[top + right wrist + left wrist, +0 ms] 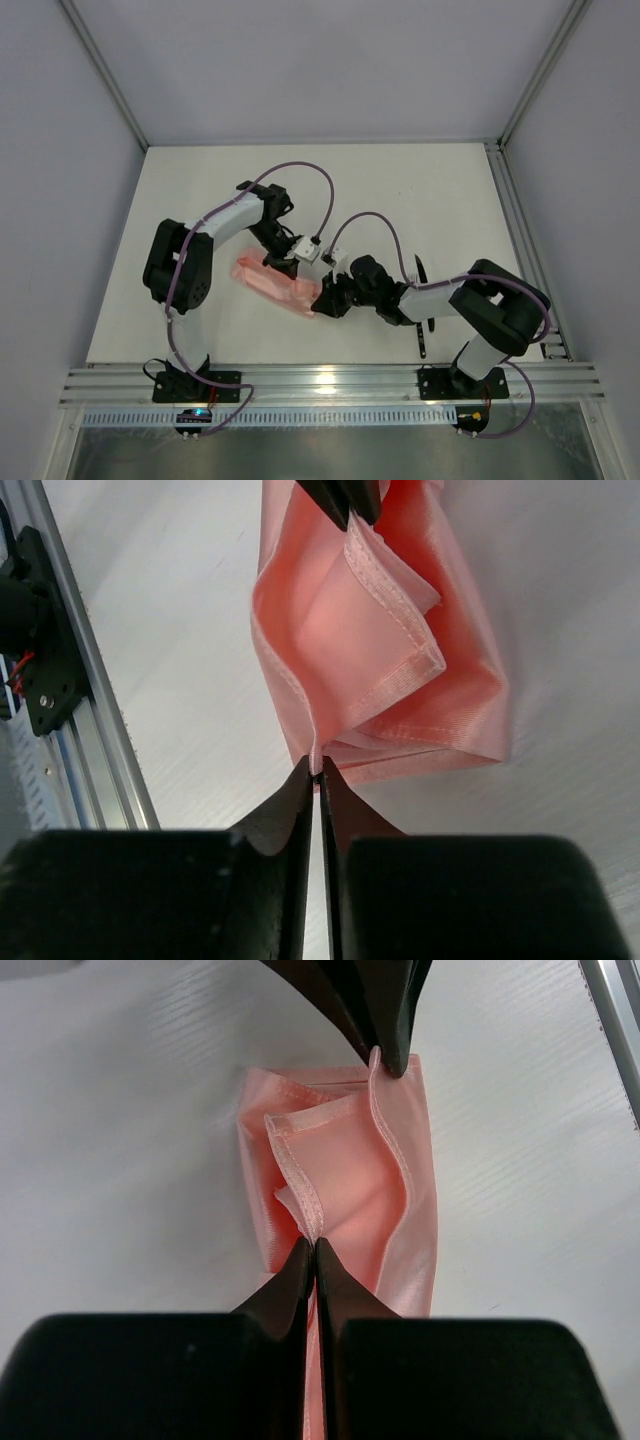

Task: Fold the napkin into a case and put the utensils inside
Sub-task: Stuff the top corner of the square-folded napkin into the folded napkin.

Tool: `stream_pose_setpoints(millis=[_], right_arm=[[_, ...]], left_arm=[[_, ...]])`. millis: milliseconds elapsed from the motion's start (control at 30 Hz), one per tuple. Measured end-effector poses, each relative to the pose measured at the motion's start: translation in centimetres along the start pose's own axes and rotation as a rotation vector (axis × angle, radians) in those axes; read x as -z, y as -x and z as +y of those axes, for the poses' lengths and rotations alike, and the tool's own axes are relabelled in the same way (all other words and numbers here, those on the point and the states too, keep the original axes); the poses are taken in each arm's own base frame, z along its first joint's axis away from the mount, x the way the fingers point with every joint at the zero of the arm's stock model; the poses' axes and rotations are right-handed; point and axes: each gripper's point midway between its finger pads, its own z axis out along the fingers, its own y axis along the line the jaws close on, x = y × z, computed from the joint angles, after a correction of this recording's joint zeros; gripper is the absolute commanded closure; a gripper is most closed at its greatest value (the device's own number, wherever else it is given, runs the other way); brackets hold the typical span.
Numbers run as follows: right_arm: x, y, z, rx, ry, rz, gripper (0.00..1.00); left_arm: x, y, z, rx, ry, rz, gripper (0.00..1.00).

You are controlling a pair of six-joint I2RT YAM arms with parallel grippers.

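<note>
Right now the napkin (272, 283) lies in the middle of the desk (200, 200). It is folded into a long pink strip that runs from 10 o'clock to 4 o'clock. The left pincer (313, 1252) is clenched on a loose hem at the strip's 12 o'clock side. The right pincer (318, 770) pinches the hem at the 4 o'clock end. Both arms touch the cloth. It looks shiny and bunched, and it gapes a bit like a pocket.

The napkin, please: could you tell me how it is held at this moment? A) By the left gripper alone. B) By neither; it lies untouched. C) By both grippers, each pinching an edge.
C: the left gripper is shut on a hem of the napkin in its wrist view, and the right gripper is shut on another edge in its own.
</note>
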Motion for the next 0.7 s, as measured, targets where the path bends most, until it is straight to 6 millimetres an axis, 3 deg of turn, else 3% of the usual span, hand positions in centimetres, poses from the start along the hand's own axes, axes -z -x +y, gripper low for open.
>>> stream_pose_setpoints(millis=[367, 533, 700], right_arm=[[-0.2, 1.1, -0.2, -0.037, -0.029, -0.044, 0.96], [-0.5, 2.9, -0.4, -0.063, -0.05, -0.088, 0.96], [-1.1, 3.4, -1.7, -0.124, -0.083, -0.107, 0.96]], left_arm=[[0.1, -0.1, -0.2, 0.008, -0.009, 0.008, 1.0], [0.1, -0.2, -0.3, 0.012, -0.013, 0.011, 1.0], [0.0, -0.3, -0.3, 0.016, -0.019, 0.014, 1.0]])
